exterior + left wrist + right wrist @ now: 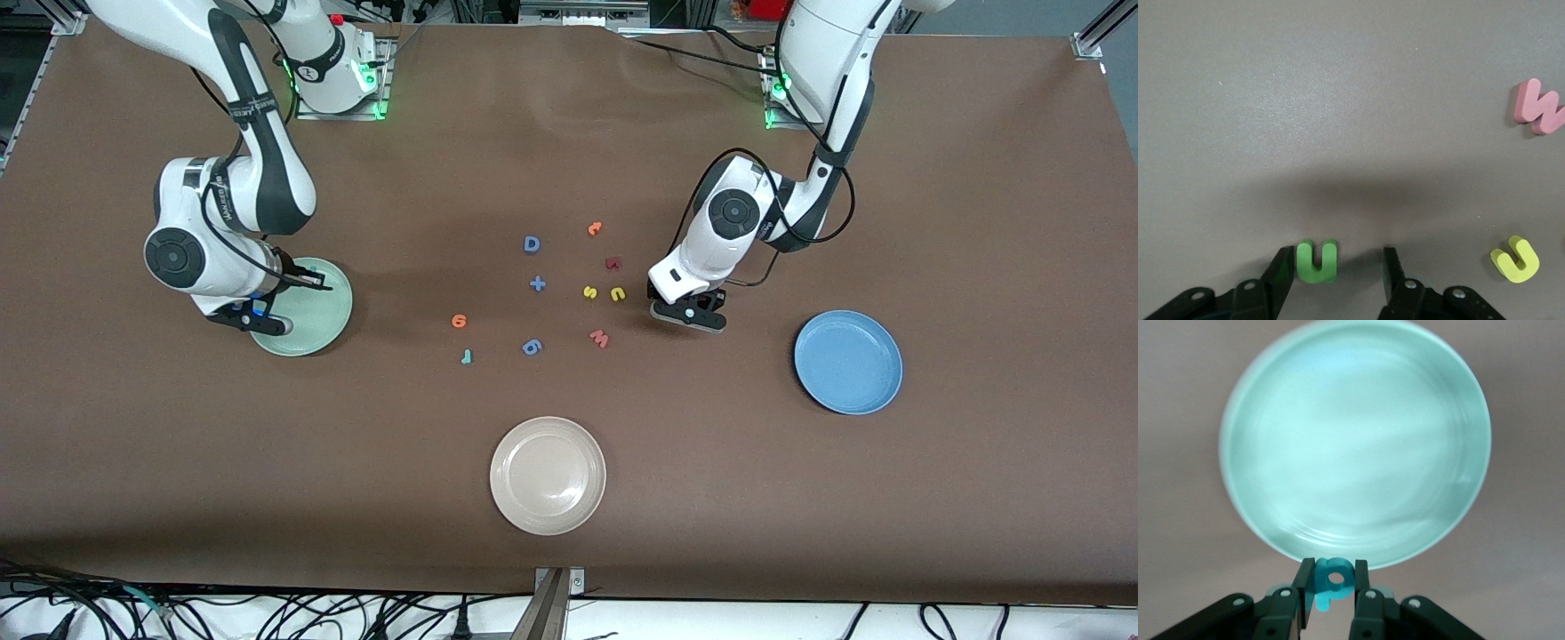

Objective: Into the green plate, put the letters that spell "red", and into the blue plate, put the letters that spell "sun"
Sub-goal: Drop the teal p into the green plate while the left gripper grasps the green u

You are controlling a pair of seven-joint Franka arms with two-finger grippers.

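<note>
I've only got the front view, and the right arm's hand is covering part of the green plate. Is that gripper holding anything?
Observer: Yes. The right wrist view shows the right gripper shut on the teal "d", above the edge of the green plate.
Operator: Any letters in that plate?
Observer: None on the part of it that the right wrist view shows.
Operator: And the left gripper, by the pink "w"?
Observer: The left wrist view shows the left gripper down at the table, its open fingers on either side of the green "n", not yet clamped on it.
</note>
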